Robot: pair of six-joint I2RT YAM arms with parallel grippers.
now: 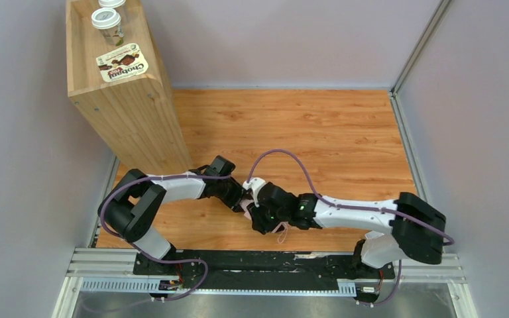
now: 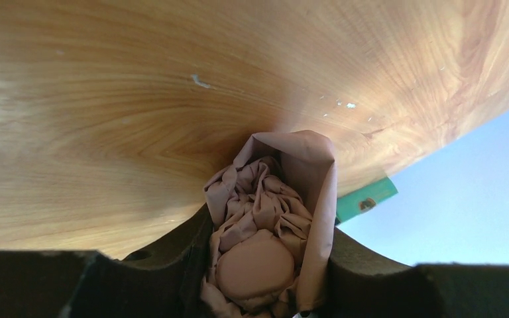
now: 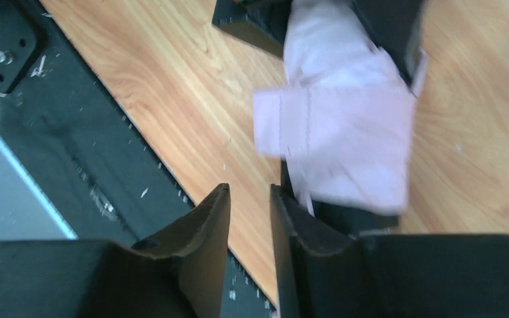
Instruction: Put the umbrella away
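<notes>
Wood-grain tabletop (image 1: 318, 126) enclosed by pale walls, seen from above and from both wrists. Left arm (image 1: 172, 189) reaches rightward and right arm (image 1: 358, 212) leftward; both are bent low and meet near the table's front edge, just beyond the black base rail (image 1: 265, 262). Left gripper (image 2: 268, 242) is clamped on the umbrella (image 2: 265, 199), a crumpled pale pink bundle that fills the gap between its dark fingers and projects forward over the wood. Right gripper (image 3: 248, 212) has its jaws parted only narrowly and holds nothing; bare table shows through the gap, and a pink fabric flap hangs just ahead and to one side of its fingertips. From above, the two wrists hide nearly all of the umbrella. A tall wooden box (image 1: 126, 112) stands at the far left, well apart, carrying lidded cups (image 1: 108, 20) and a Chobani packet (image 1: 122, 66).
</notes>
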